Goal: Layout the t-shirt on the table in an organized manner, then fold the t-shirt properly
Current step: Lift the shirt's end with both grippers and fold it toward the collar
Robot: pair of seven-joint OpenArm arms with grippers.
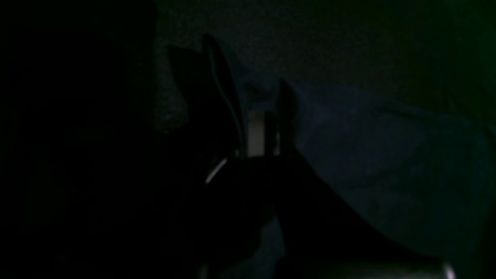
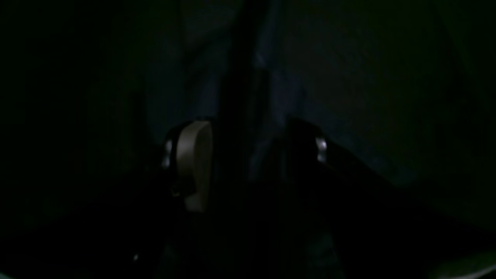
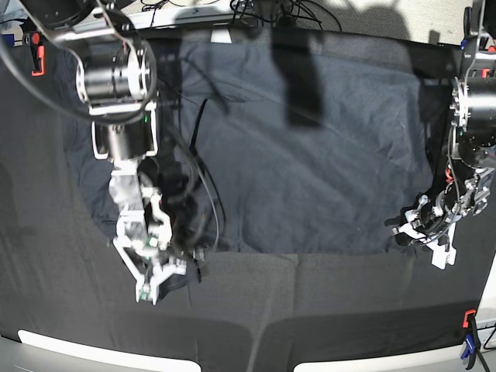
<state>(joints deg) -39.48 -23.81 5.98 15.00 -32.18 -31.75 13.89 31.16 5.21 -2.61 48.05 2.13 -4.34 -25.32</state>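
The table (image 3: 70, 325), draped in black cloth, fills the base view, with a bare strip along the bottom edge and a blue clamp (image 3: 470, 350) at the lower right corner.

Just above that strip, the right gripper (image 3: 167, 267) sits at lower left on the shirt's near corner, and the left gripper (image 3: 415, 229) sits at lower right on the other near corner. Both wrist views are almost black: each shows dim bluish fabric around the fingers, and the left jaws are shut, probably on it, while the right jaws are partly open.

The shirt (image 3: 310, 155) spreads across the middle of the frame, from its near hem up to the far edge, where a white label (image 3: 221, 36) shows at the top. It lies mostly flat, with light wrinkles, and bunches at the lower left corner beside the right gripper.

By this look, the laying-out is nearly done and only the corners need smoothing. No fold appears yet, so the whole folding part seems still ahead.
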